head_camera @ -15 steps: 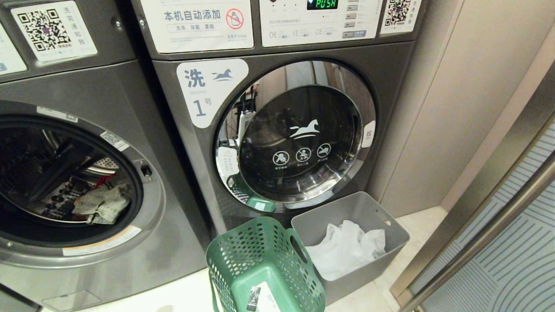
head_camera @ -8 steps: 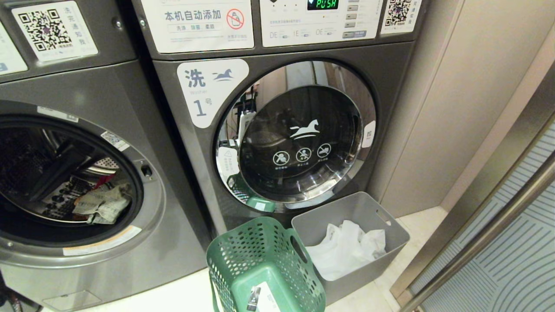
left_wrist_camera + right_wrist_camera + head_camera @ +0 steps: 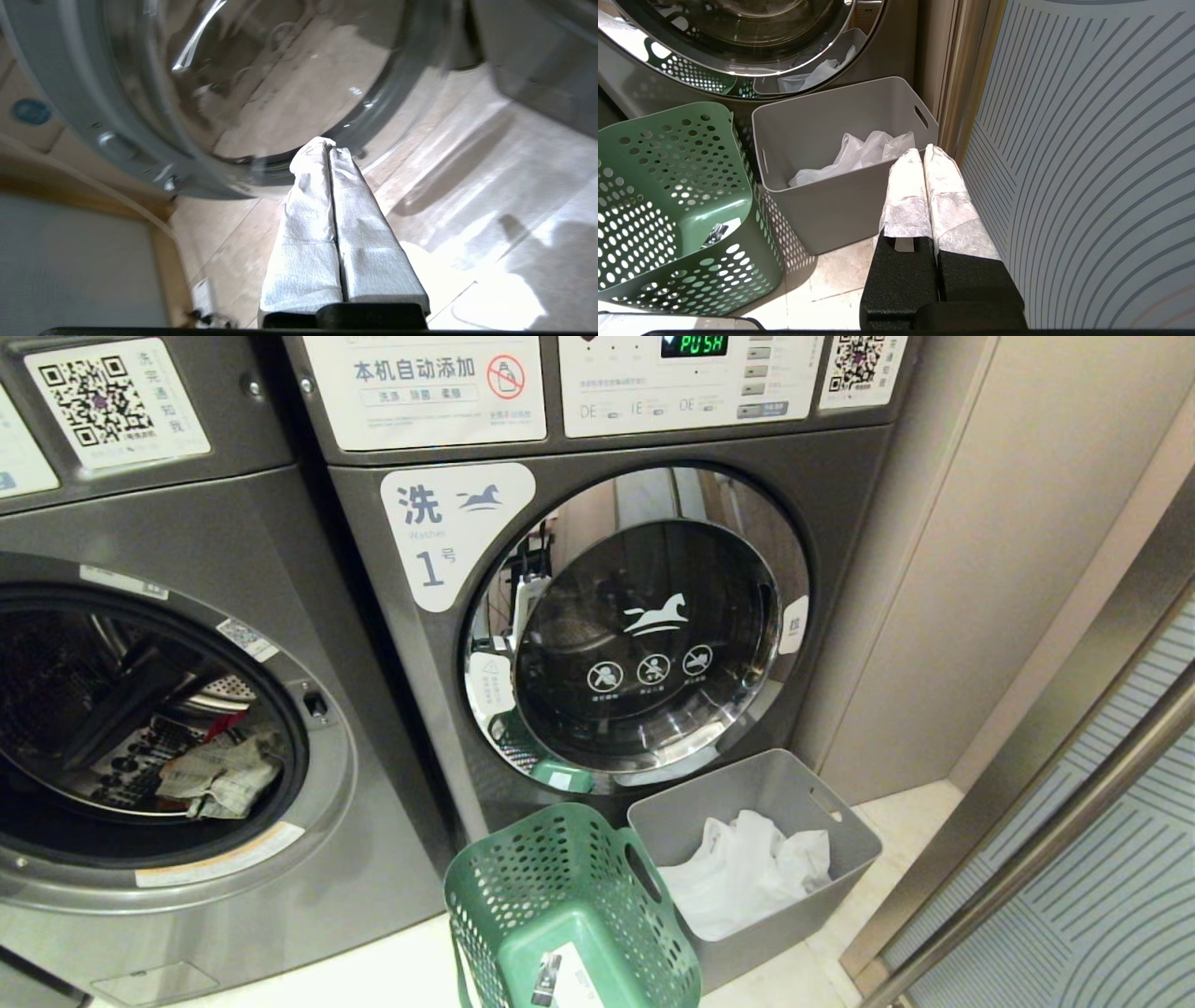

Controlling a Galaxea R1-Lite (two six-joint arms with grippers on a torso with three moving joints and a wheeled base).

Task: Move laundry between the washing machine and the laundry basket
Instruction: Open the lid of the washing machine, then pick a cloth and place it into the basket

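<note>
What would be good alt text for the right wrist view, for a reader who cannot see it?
The robot's right hand, fingers wrapped in white and shut on nothing, hangs above a pale tiled floor beside a grey bin holding a white plastic bag. An empty green perforated laundry basket stands next to the bin, below a closed chrome-rimmed washer door.

Washer (image 3: 140, 728) at left of the frame, dark grey, door open. Laundry (image 3: 219, 775) lies crumpled low in its drum, a sliver of red showing. Green perforated basket (image 3: 569, 896) sits bottom centre, tilted.
</note>
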